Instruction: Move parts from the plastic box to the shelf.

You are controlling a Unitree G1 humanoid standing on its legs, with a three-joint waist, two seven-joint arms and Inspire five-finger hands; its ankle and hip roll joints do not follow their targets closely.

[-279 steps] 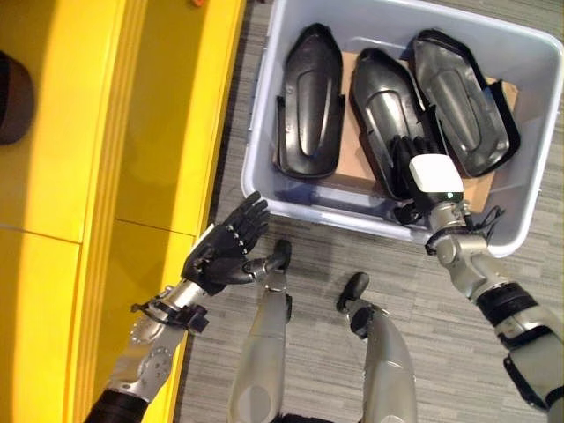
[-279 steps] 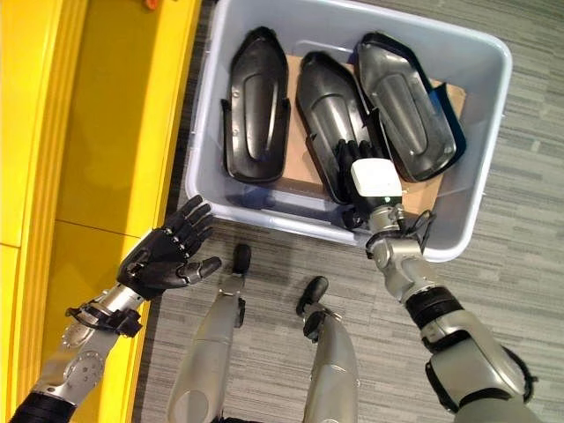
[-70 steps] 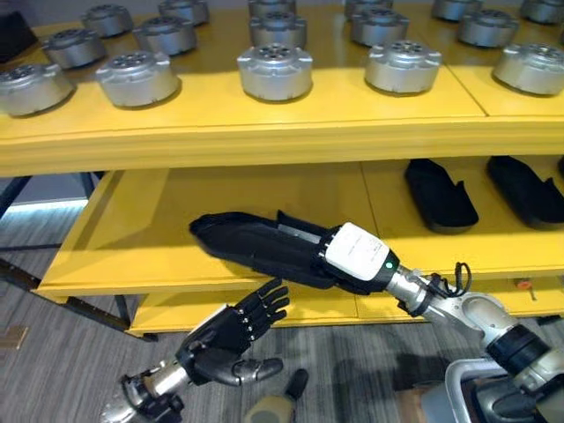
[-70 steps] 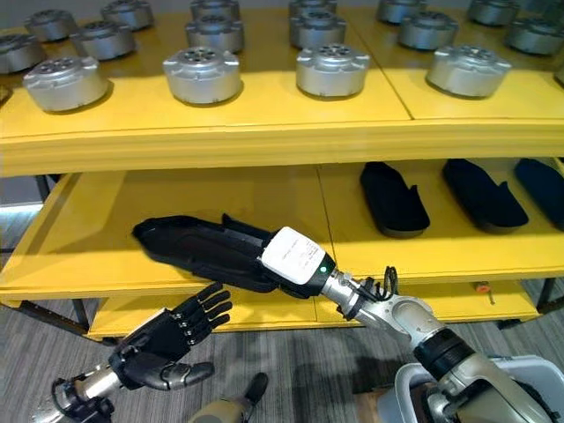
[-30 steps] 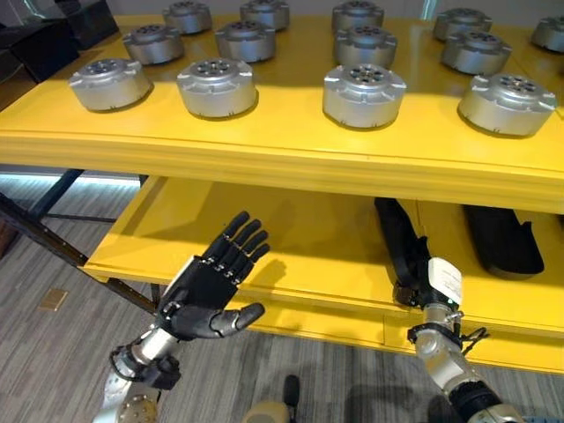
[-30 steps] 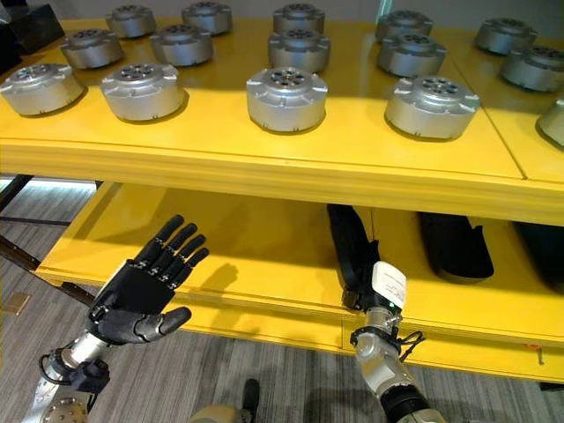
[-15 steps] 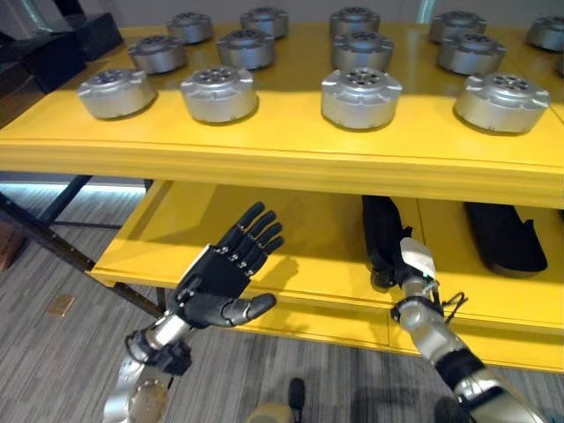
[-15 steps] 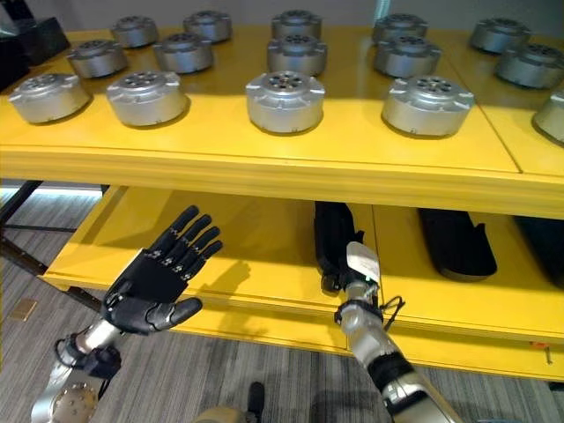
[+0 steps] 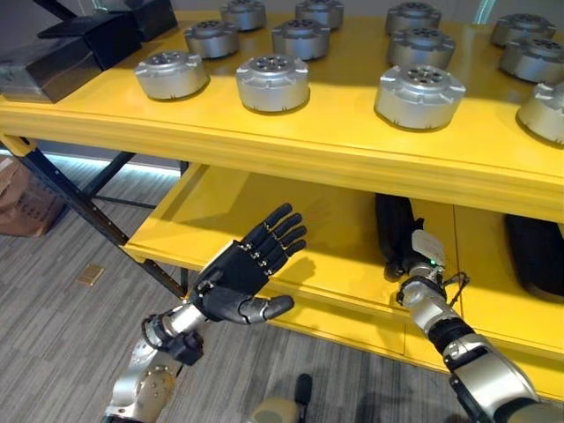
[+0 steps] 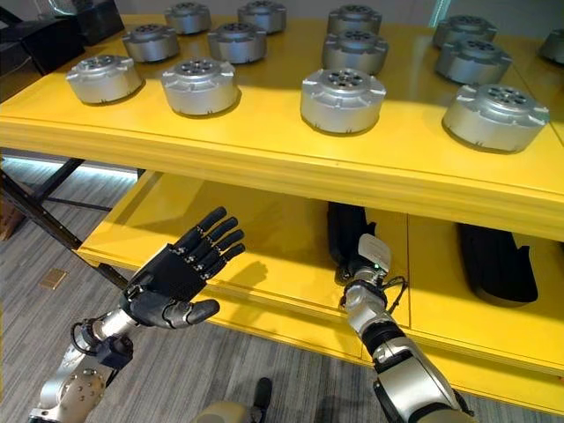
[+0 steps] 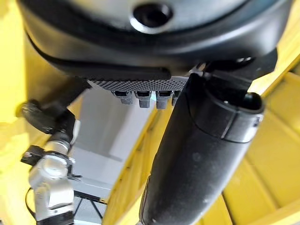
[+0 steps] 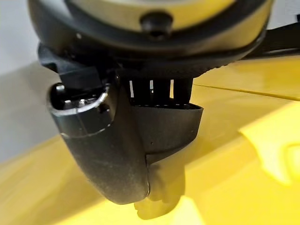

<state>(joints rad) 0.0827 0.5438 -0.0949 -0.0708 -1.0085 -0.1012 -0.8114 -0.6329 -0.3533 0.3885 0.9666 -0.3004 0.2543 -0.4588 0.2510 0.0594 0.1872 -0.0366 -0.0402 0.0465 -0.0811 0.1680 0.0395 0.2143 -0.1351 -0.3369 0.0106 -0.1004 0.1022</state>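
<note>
**Now: seating the part on the middle shelf**

Left eye view: the right hand [image 9: 421,257] grips the black part [image 9: 394,222] lying on the middle shelf [image 9: 264,229].

Right eye view: the left hand [image 10: 176,273] hovers with fingers spread, holding nothing.

Right wrist view: fingers curl round the part. Best release only once it lies flat.

Yellow three-tier shelf [image 9: 291,145] on a dark metal frame [image 9: 84,211], silver round housings [image 9: 273,81] in rows on the top tier, black boxes [image 9: 84,48] at its far-left corner, grey striped carpet floor [image 9: 62,317], bright light glare on the top tier.
</note>
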